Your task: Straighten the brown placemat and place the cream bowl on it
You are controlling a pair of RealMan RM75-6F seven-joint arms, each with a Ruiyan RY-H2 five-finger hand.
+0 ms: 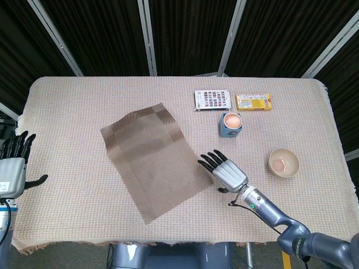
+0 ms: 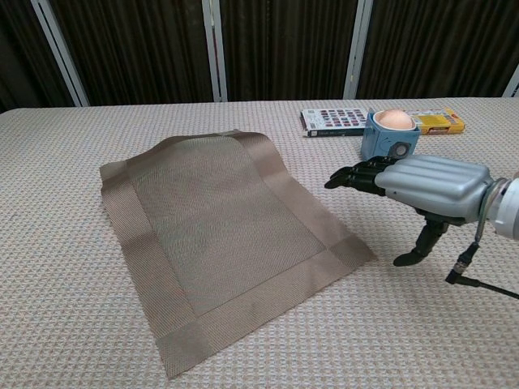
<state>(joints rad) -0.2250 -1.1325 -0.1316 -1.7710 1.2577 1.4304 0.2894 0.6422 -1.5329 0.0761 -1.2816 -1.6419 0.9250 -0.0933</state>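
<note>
The brown placemat [image 1: 154, 159] [image 2: 223, 235] lies askew on the woven tablecloth, its long side running diagonally. The cream bowl [image 1: 284, 162] sits to the right, pink inside, hidden in the chest view. My right hand [image 1: 223, 171] [image 2: 422, 185] hovers flat and open just right of the placemat's near right corner, fingers pointing toward the mat without touching it. My left hand [image 1: 12, 168] is open at the table's left edge, far from the mat, and shows only in the head view.
A blue cube holding a peach ball [image 1: 230, 124] [image 2: 389, 139] stands behind my right hand. A patterned card box [image 1: 212, 100] [image 2: 334, 120] and a yellow packet [image 1: 254, 101] [image 2: 438, 121] lie at the back right.
</note>
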